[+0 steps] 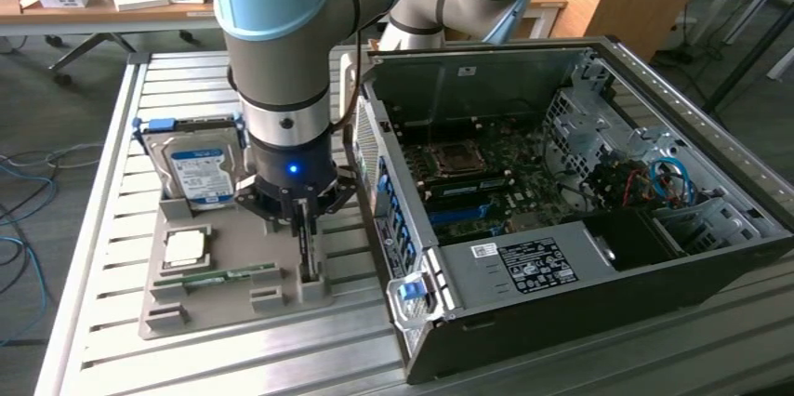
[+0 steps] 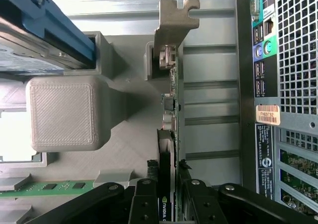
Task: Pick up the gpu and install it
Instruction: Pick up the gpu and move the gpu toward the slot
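The gpu (image 2: pixel 171 110) stands on its edge in a slot of the grey holder (image 2: pixel 124 134), along the holder's edge that faces the computer case (image 1: pixel 559 229). Its silver end bracket (image 2: pixel 174 23) points away from my wrist. My gripper (image 1: pixel 304 229) is directly above the card. One black finger (image 2: pixel 146 199) presses on the fan face and the other on the bare face, so I am clamped on the gpu while it sits in its slot.

I count one gpu and one holder. On that holder there are three other parts:
- One hard drive (image 1: pixel 199 168) with a blue label, upright at the far edge, at the corner away from the case.
- One square processor chip (image 1: pixel 186 247), lying flat toward the middle.
- One narrow green memory stick (image 1: pixel 230 275), lying near the front edge.

The holder rests on the slatted metal tabletop (image 1: pixel 162 80), toward its edge on the exterior view's left. The single case lies beside it on the exterior view's right. Its side panel is off and its motherboard (image 1: pixel 484 173) is exposed.
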Controlling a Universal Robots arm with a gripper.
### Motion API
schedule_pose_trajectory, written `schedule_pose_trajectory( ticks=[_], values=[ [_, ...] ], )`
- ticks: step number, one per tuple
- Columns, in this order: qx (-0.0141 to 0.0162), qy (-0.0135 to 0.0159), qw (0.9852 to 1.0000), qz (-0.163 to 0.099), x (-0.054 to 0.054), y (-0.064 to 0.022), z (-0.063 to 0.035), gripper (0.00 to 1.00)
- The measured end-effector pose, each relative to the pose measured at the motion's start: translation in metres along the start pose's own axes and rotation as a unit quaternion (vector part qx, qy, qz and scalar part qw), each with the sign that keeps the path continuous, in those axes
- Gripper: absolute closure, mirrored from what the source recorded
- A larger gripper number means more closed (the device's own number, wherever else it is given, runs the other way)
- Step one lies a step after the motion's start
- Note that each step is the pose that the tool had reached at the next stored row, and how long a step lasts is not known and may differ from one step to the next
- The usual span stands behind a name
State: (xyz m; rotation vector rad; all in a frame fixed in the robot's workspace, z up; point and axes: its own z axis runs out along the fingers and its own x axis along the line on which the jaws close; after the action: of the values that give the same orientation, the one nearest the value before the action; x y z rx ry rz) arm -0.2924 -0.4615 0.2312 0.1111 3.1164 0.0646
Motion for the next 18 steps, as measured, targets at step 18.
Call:
schedule_pose_trajectory(
  ticks=[18],
  values=[
    [-0.0004,0.001,0.9997,-0.024,0.0,0.0004,-0.01,0.74]
  ],
)
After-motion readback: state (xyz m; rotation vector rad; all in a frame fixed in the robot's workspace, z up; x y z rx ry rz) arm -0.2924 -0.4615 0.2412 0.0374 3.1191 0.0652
